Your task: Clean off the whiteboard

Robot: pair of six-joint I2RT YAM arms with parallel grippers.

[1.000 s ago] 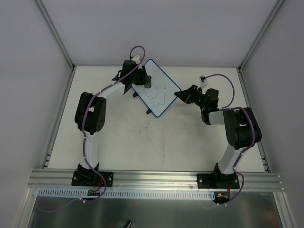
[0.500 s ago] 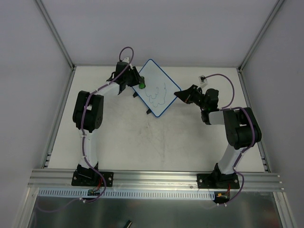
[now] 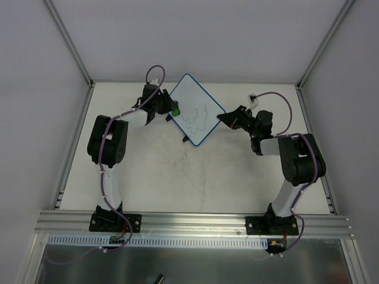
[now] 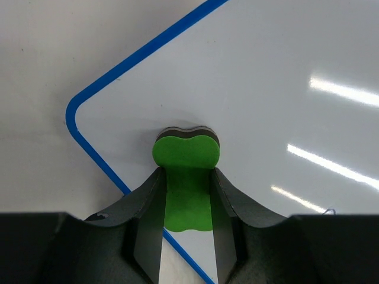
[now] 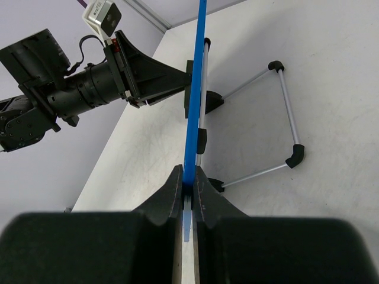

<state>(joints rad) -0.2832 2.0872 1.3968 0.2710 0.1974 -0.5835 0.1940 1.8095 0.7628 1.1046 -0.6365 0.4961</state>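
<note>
Wiping step under way, with most of the ink judged uncleared. At the left, the left gripper [image 4: 186, 177] has its 2 fingers clamped on the sides of the green eraser [image 4: 186, 155], whose dark felt face meets the whiteboard [image 3: 190, 94] just inside a rounded blue corner. The surface around the eraser is bare white in the left wrist view.

The whiteboard stands at the far middle of the table [image 3: 177, 177], between the 2 grippers and raised on its edge. In the right wrist view it appears edge-on, with a wire stand [image 5: 284, 112] behind it. To the right of the eraser, a blue scribble [image 3: 198, 118] covers the middle of the board.

At the right, the right gripper [image 5: 187, 183] is closed on the board's blue rim, pinching the thin edge between both fingers and, by appearance, bracing it.

The next move calls for a sweep of the eraser rightward over the scribble, with the felt kept flat and pressed. The right gripper's hold must resist that push, or the propped board may pivot or tip.
</note>
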